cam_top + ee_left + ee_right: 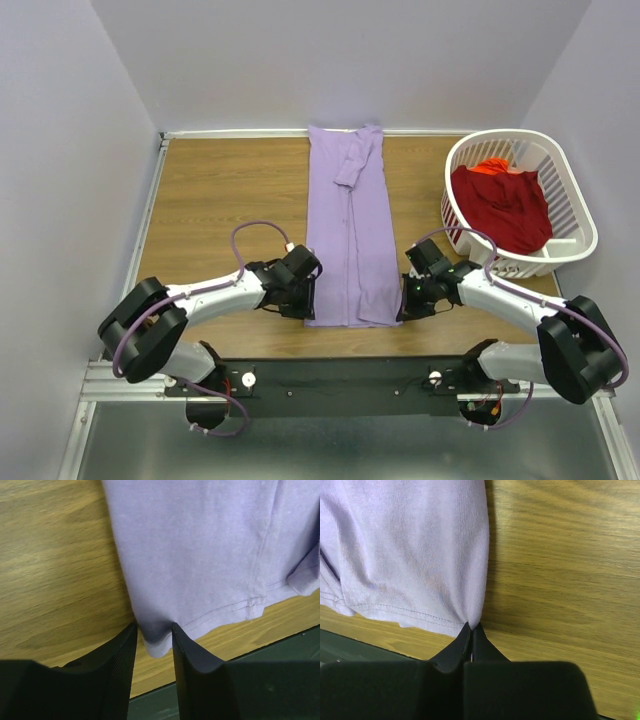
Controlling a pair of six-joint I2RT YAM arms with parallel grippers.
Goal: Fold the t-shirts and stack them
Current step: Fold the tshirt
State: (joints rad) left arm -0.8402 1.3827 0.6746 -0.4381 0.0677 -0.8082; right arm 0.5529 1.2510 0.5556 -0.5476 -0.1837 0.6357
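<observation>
- Nearby: one basket point(541, 263) holds one red shirt point(505, 205).
- One lavender shirt point(350, 230) lies flat, centre.
- Jaws: left gripper point(154, 630) apart, straddling its near corner; right gripper point(471, 627) pinching the other.

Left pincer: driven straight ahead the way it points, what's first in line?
The lavender t-shirt: its hem corner lies between the open jaws of the left pincer, so straight on likely meets more of that cloth first.

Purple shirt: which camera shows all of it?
The top view: it shows the whole purple shirt, folded into a long strip. The left wrist view shows only its near left corner, and the right wrist view only its near right corner.
</observation>
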